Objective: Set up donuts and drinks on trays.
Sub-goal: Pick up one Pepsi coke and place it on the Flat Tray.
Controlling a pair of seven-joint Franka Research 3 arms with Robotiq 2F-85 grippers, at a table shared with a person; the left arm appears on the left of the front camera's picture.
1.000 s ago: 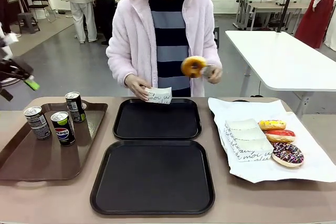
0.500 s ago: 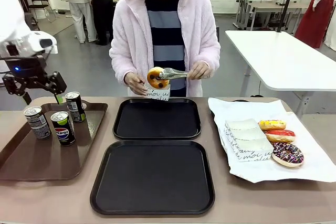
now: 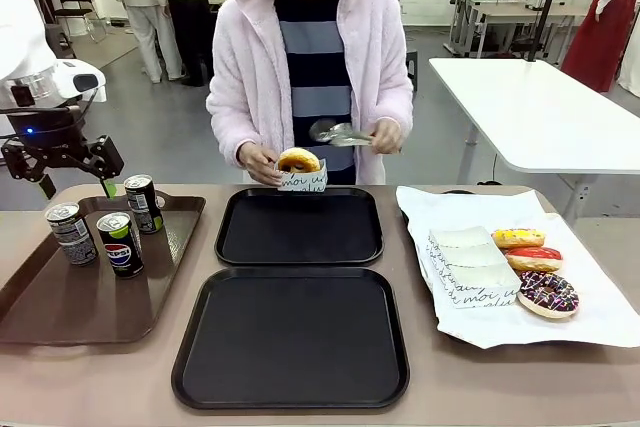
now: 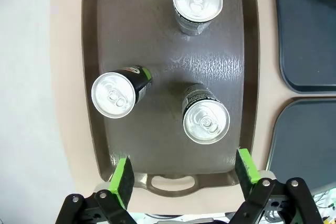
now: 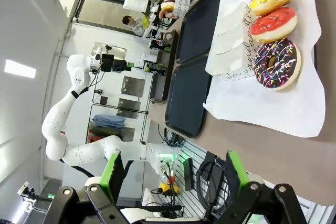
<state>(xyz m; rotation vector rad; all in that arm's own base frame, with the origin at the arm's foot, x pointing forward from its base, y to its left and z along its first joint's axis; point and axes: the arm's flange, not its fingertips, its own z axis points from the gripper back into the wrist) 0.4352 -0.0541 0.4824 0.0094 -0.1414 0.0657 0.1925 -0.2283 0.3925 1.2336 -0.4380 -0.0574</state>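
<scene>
Over the far left corner of the brown tray [image 3: 60, 312] hangs my left gripper [image 3: 77, 185], open. Three drinks stand on that tray: a Pepsi can [image 3: 119, 244] and two others [image 3: 70, 233] [image 3: 143, 203]. From above, the left wrist view shows the cans [image 4: 206, 119] [image 4: 116, 94] [image 4: 198, 3] beyond my open left gripper [image 4: 184, 174]. Two black trays [image 3: 300, 230] [image 3: 290, 339] lie bare. The person holds a glazed donut [image 3: 299, 161] in a white sleeve above the far tray's back edge. My right gripper [image 5: 174, 177] is open, off the table, with the donuts [image 5: 277, 62] in sight.
On white paper [image 3: 600, 317] at the right lie a yellow donut [image 3: 518, 238], a red one [image 3: 534, 258], a chocolate-sprinkled one [image 3: 548, 293] and a stack of loose sleeves [image 3: 468, 265]. The person's other hand holds metal tongs [image 3: 343, 133].
My left arm has swung in from the left and come to hang over the brown tray. The person set the glazed donut into the sleeve with the tongs and drew the tongs away.
</scene>
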